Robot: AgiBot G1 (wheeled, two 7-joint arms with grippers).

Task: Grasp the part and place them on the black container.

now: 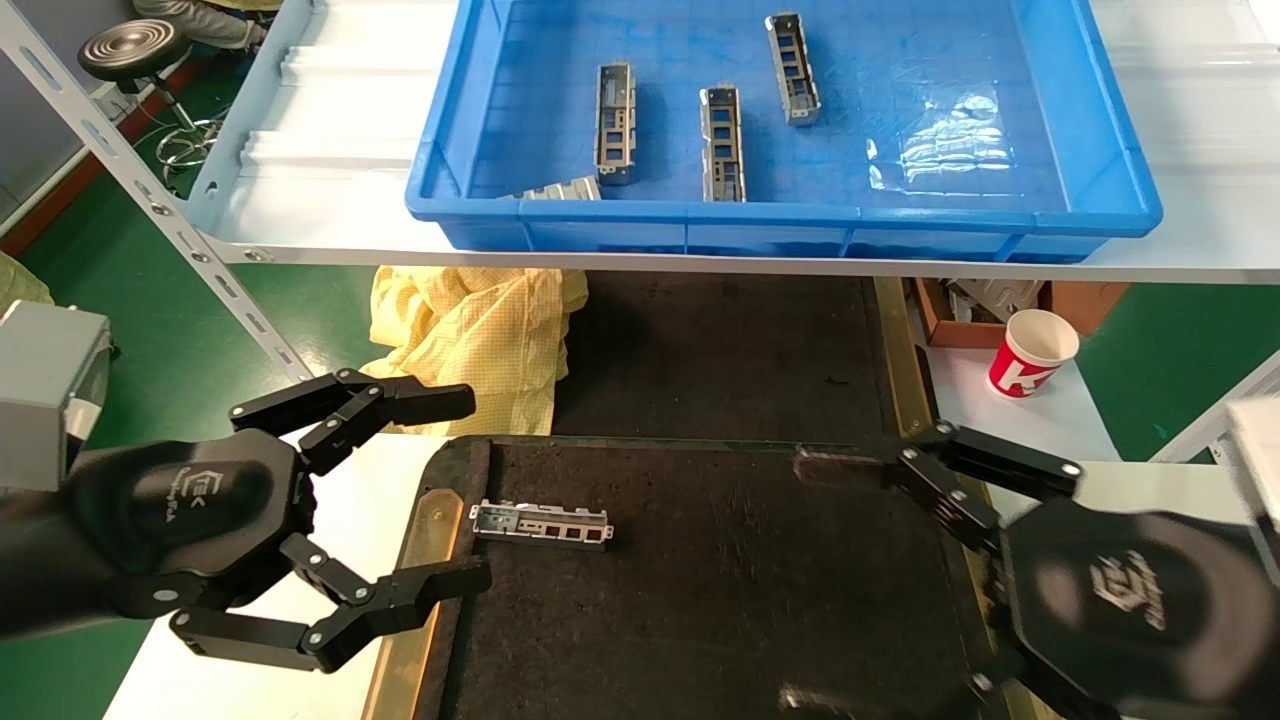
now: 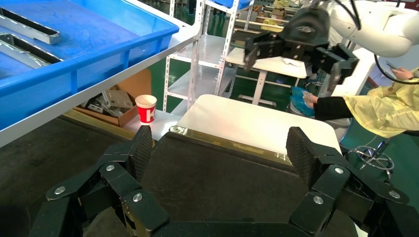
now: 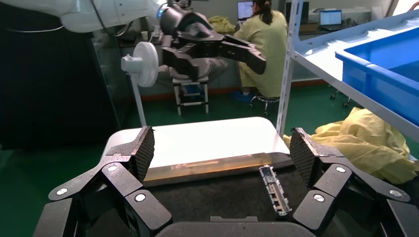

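One part lies flat near the left edge of the black container, between both open, empty end effectors, left and right, and probably handles as light, stiff, slippery metal best pinched across its narrow sides.
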